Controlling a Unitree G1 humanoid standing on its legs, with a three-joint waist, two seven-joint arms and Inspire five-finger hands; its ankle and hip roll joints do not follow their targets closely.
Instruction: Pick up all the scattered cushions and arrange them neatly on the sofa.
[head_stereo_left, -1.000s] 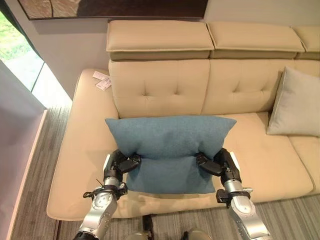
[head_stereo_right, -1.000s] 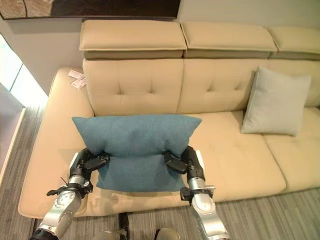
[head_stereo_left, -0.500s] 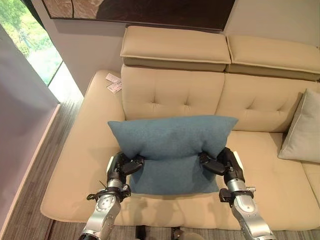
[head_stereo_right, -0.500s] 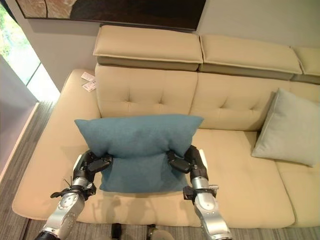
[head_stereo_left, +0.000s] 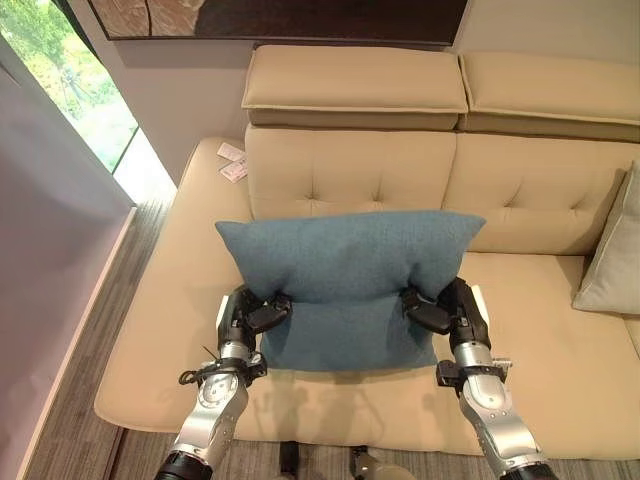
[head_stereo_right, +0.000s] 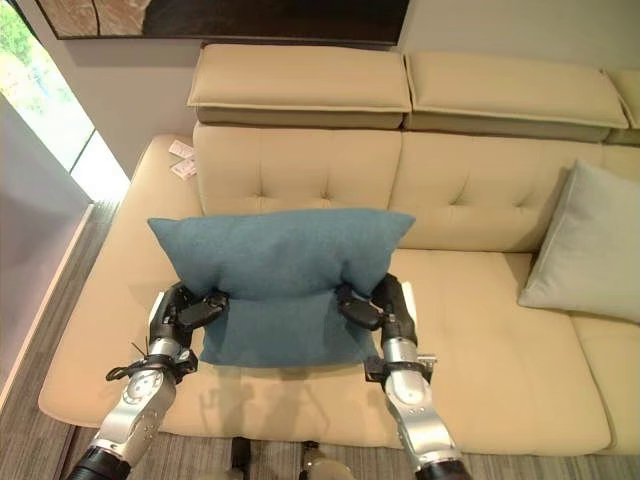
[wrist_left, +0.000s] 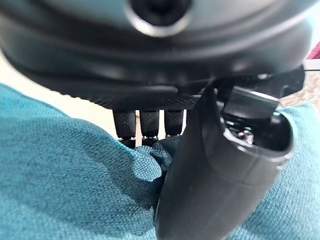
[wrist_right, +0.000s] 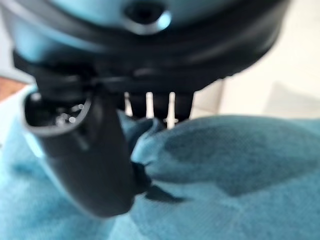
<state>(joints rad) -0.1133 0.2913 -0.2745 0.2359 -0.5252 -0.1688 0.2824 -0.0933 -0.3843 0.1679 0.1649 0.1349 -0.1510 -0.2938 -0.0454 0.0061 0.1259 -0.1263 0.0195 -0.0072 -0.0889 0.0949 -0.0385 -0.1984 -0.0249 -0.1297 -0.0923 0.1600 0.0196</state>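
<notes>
- Since the frame of one second ago, the blue cushion (head_stereo_left: 348, 285) has been moved a little at about the same height; much of the shift is the camera's own, as the whole sofa (head_stereo_left: 190, 300) is framed differently and the grey cushion (head_stereo_right: 585, 245) has slid toward the right edge.
- Blue cushion is held between both hands, long axis running left to right, parallel to the backrest, and standing roughly upright.
- Left hand (head_stereo_left: 255, 318) is clamped on the cushion's lower left side; in the left wrist view the thumb and fingers (wrist_left: 141, 127) are seen pinching a fold of teal fabric.
- Right hand (head_stereo_left: 440, 312) is clamped likewise on the lower right side; the pinch is shown in the right wrist view (wrist_right: 100, 145).
- Both hands are about equally near; the cushion lies ahead of them, with the backrest directly behind it.
- Whether the lower edge is touching the seat cannot be settled from the head views; it appears just above it.
- Judged next: cushion to be pushed forward onto the backrest and released.
- Two small tags (head_stereo_left: 232, 162) lie on the sofa's left armrest, close together.
</notes>
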